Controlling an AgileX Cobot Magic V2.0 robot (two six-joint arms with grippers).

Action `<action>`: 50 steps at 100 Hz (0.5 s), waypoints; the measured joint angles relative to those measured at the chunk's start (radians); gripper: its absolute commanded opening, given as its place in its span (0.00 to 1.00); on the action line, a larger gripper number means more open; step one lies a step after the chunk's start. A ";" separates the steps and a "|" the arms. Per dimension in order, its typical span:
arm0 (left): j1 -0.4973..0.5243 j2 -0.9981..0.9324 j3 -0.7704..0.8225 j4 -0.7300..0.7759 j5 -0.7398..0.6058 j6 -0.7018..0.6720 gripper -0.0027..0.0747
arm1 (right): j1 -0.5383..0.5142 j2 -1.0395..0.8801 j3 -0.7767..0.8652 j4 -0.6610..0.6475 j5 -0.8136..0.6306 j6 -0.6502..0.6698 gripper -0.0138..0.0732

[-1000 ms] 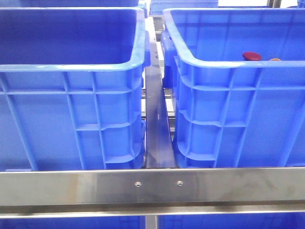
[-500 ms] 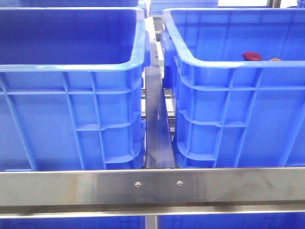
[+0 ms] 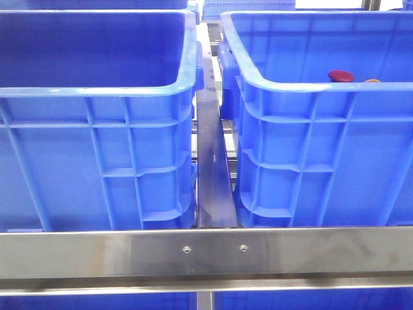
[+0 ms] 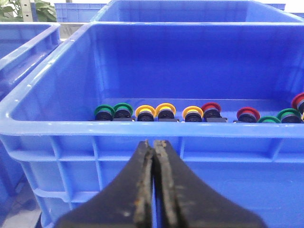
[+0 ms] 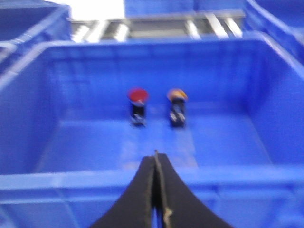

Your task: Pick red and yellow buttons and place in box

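Note:
Two blue crates that look alike stand side by side in the front view. The right crate (image 3: 310, 87) holds a dark red button (image 3: 341, 75) and a yellow-orange button (image 3: 372, 81) just above its near rim. The right wrist view shows a crate (image 5: 152, 178) with a red button (image 5: 137, 96) and a yellow-orange button (image 5: 177, 95) on black bases. My right gripper (image 5: 156, 154) is shut and empty, outside that crate's near rim. My left gripper (image 4: 154, 142) is shut and empty before another crate (image 4: 142, 128) holding several green, yellow (image 4: 145, 112) and red (image 4: 210, 108) buttons in a row.
The left crate (image 3: 97, 90) shows no contents in the front view. A steel rail (image 3: 206, 252) runs across the front below both crates, and a metal strip (image 3: 211, 174) fills the gap between them. More blue crates (image 4: 28, 42) stand around in the wrist views.

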 measured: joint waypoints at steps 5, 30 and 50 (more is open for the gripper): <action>0.000 0.000 0.000 0.000 0.000 0.000 0.01 | 0.010 0.000 0.000 -0.162 0.000 0.148 0.09; 0.000 0.000 0.000 0.000 0.000 0.000 0.01 | 0.110 0.000 0.040 -0.564 -0.105 0.473 0.09; 0.000 0.000 0.000 0.000 0.000 0.000 0.01 | 0.119 -0.009 0.122 -0.611 -0.219 0.491 0.09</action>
